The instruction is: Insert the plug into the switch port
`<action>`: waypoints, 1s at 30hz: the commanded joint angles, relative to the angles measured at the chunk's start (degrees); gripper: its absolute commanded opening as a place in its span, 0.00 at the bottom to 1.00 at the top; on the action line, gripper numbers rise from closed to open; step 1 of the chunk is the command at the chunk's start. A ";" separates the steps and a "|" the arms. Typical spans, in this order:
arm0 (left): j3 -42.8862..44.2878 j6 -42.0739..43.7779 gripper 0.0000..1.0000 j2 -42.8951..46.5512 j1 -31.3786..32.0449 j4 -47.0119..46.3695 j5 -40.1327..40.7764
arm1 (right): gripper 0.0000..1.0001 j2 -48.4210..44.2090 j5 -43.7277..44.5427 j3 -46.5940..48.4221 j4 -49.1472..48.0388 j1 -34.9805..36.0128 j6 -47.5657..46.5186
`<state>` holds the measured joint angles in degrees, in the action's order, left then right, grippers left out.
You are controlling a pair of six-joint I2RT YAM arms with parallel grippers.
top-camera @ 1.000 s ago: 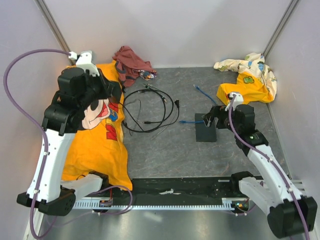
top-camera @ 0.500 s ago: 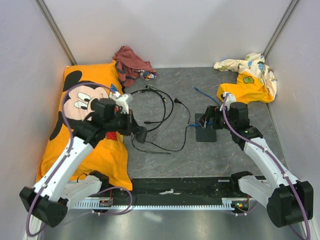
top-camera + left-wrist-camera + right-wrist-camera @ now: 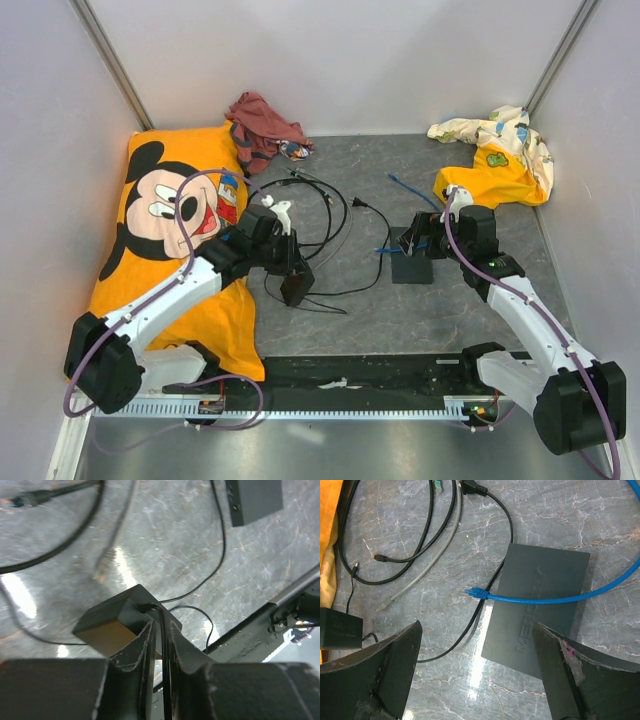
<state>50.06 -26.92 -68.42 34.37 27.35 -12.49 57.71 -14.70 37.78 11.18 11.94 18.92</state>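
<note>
The switch is a flat matte-black box on the grey table; it also shows in the right wrist view and the left wrist view. Its ports are not clearly visible. My right gripper hovers open and empty over its left edge. A blue cable's plug lies at that edge. My left gripper is shut on the thin black cord of the adapter brick. The cord's black plug lies on the table.
Loose black and grey cables lie between the arms. An orange Mickey Mouse pillow lies on the left. Maroon cloth and yellow patterned cloth lie at the back. A black rail runs along the front edge.
My left arm has swung from over the pillow down to mid-table, holding the adapter's cord and dragging the cord and plug right. My right gripper has shifted slightly over the switch.
</note>
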 commanded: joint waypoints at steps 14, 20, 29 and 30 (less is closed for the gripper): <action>2.84 -7.54 0.63 -9.45 15.64 2.25 8.16 | 0.98 0.12 -0.33 -0.78 -2.30 0.18 0.24; 4.17 -9.29 0.78 -2.95 15.29 7.71 21.00 | 0.98 -1.11 -0.86 -0.95 -2.13 0.18 0.33; -6.46 -19.30 0.61 1.71 4.84 9.12 35.24 | 0.98 -2.08 -3.05 -1.83 -2.92 0.18 0.59; -8.04 -20.79 0.61 1.63 3.26 9.12 36.12 | 0.98 -2.43 -3.23 -1.92 -3.01 0.18 0.68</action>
<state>46.50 -40.25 -67.42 41.12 34.41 14.37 57.19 -16.05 36.67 10.57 11.94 19.27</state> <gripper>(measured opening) 0.620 0.982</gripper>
